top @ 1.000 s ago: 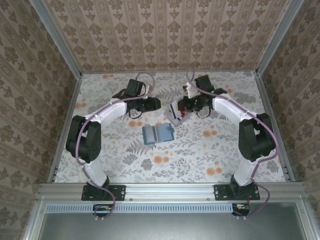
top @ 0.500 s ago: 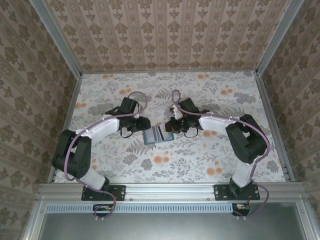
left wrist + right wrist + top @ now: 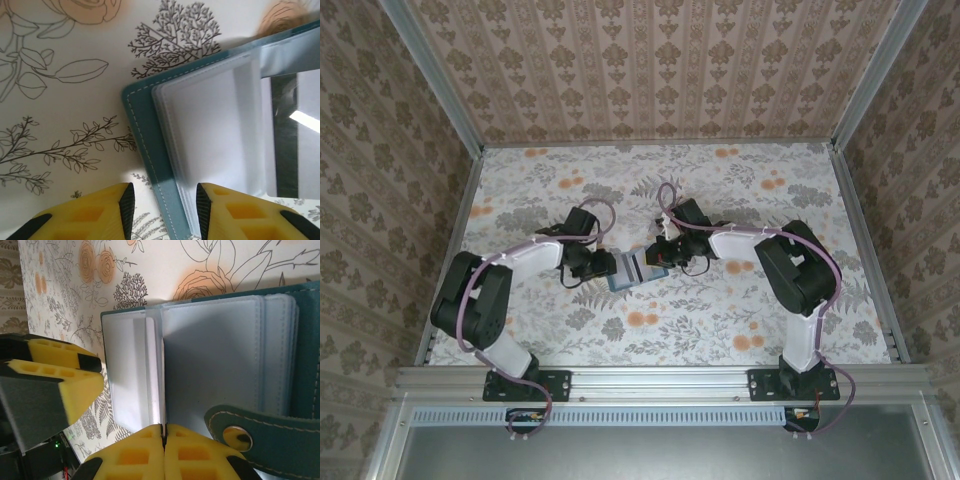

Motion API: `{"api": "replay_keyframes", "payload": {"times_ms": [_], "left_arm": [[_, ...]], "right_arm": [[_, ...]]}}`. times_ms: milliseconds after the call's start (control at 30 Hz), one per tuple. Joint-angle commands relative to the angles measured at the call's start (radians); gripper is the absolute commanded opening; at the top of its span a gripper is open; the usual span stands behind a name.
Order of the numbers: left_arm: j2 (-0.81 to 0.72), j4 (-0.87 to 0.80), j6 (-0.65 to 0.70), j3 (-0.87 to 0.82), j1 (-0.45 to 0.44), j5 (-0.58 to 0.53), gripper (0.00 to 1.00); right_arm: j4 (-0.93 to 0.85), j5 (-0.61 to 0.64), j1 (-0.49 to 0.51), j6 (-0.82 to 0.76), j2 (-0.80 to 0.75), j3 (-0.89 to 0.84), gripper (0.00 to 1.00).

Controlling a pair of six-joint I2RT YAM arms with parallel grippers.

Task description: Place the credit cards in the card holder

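Observation:
The teal card holder (image 3: 633, 272) lies open on the table between my two grippers, its pale grey pockets (image 3: 215, 365) facing up. My right gripper (image 3: 163, 429) is shut on a thin pale credit card (image 3: 154, 370), which stands on edge over the holder's middle leaves. The holder's strap with a metal snap (image 3: 237, 437) lies beside the right fingers. My left gripper (image 3: 165, 200) is open, its yellow fingers either side of the holder's stitched teal edge (image 3: 145, 145) with a gap on both sides. From above, the left gripper (image 3: 608, 267) and right gripper (image 3: 654, 261) flank the holder.
The table carries a floral cloth (image 3: 720, 310). Patterned walls close in the back and sides, and an aluminium rail (image 3: 660, 380) runs along the near edge. The left gripper's fingers (image 3: 75, 385) sit close to the holder's left side in the right wrist view.
Both arms have come down from the back of the table to the card holder. The left jaws have narrowed around its edge. The right gripper has brought the card onto the open holder.

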Motion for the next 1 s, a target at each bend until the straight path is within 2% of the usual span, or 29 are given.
{"api": "replay_keyframes", "payload": {"times_ms": [0, 200, 500, 967], "left_arm": [[0.021, -0.027, 0.001, 0.029, -0.006, -0.012, 0.38], [0.074, -0.017, 0.012, 0.05, -0.006, 0.0, 0.33], [0.086, -0.022, 0.021, 0.06, -0.005, -0.009, 0.22], [0.087, -0.015, 0.011, 0.066, -0.009, -0.003, 0.21]], "right_arm": [[-0.002, -0.02, 0.005, 0.001, -0.001, 0.02, 0.07], [-0.018, 0.001, 0.005, -0.015, -0.054, 0.014, 0.07], [-0.018, -0.018, 0.003, -0.017, -0.025, 0.038, 0.07], [-0.106, 0.027, -0.004, -0.029, 0.06, 0.083, 0.07]]}}
